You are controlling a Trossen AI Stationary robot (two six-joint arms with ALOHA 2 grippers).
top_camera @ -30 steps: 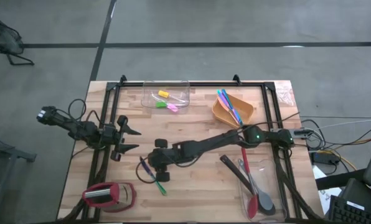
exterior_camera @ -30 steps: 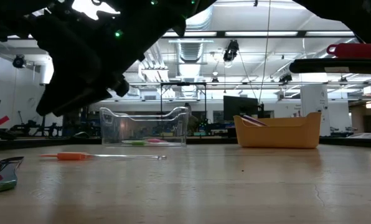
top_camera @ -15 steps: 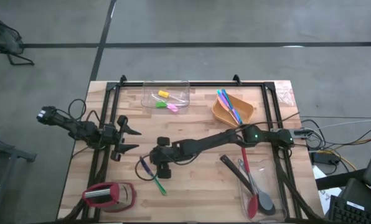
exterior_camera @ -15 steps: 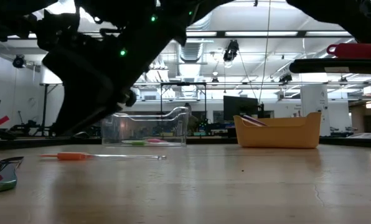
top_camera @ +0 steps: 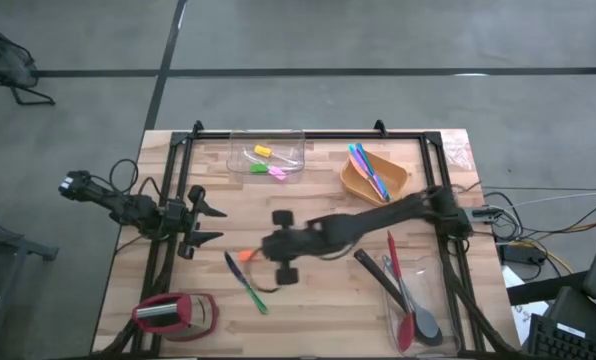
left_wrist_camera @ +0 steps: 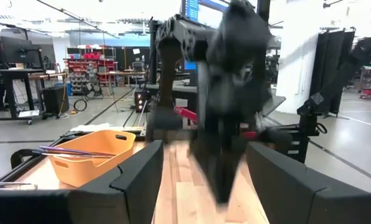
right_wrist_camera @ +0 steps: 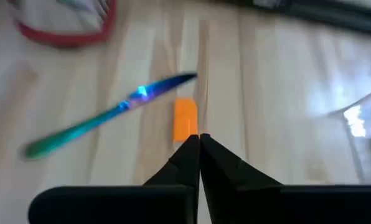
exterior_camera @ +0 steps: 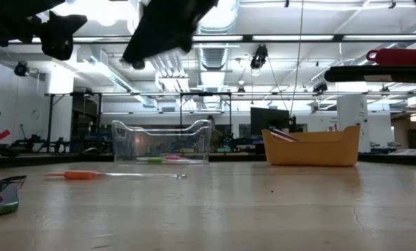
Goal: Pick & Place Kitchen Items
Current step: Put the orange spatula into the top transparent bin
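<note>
The left hand [top_camera: 206, 222] waited at the counter's [top_camera: 318, 300] left edge, its fingers spread wide and holding nothing. Near the counter's front left corner sat the red gadget [top_camera: 173, 314], not part of the job.

Just right of the left hand, an orange piece [top_camera: 244, 256] lay flat on the wood, and beside it a blue-green utensil [top_camera: 246, 283] lay slanting toward the near edge. The right wrist view showed the orange piece [right_wrist_camera: 185, 119] just beyond the closed fingertips, clear of them, with the utensil [right_wrist_camera: 104, 116] to one side.

The right hand [top_camera: 282, 249] was above the counter's middle, blurred, its fingers pressed together on nothing that could be seen. The piece was not in its grip. To pick it well, I judged the hand should open again, centre over the piece so the fingers flank its narrow sides, come down until the tips nearly touch the wood, and only then close. The utensil lay close enough to be nudged, so a straight descent would be safest.

Farther right, at the far edge, stood a clear tub [top_camera: 268, 155] with bright pieces and an orange bowl [top_camera: 374, 176] with cutlery; spatulas [top_camera: 403, 295] lay near the right front.
</note>
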